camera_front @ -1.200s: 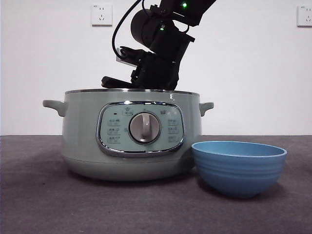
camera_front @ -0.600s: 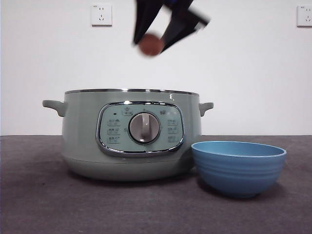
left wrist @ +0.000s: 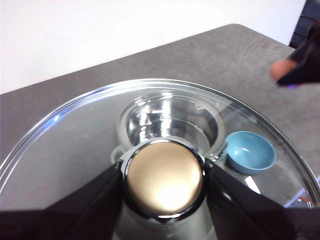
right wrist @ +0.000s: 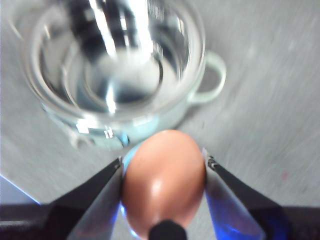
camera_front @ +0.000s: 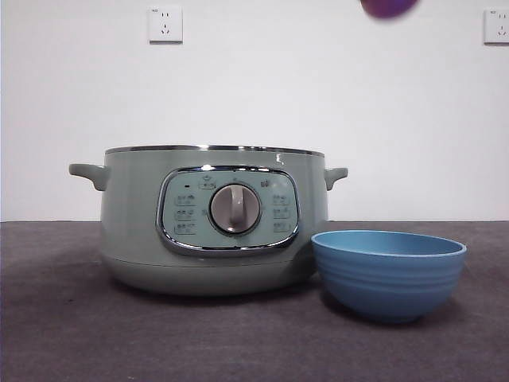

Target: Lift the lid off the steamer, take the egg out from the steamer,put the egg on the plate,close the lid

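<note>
The pale green steamer [camera_front: 127, 207] stands uncovered left of centre, its shiny inside [left wrist: 170, 122] empty. The blue plate [camera_front: 388, 272], a small bowl, sits empty against its right front. My left gripper [left wrist: 164, 181] is shut on the round knob of the glass lid [left wrist: 75, 135] and holds it high above the steamer. My right gripper [right wrist: 164, 175] is shut on the brown egg [right wrist: 164, 175], high over the table just off the steamer's rim. In the front view only a dark blurred tip [camera_front: 388, 6] shows at the top edge, above the plate.
The steamer and the plate stand on a dark grey table [camera_front: 64, 334] in front of a white wall. Two wall sockets [camera_front: 165, 24] sit high up. The steamer's side handles [camera_front: 87, 171] stick out left and right.
My right gripper came up out of the steamer with the egg and moved up and to the right, almost out of the front view. The steamer and the plate have not moved.
</note>
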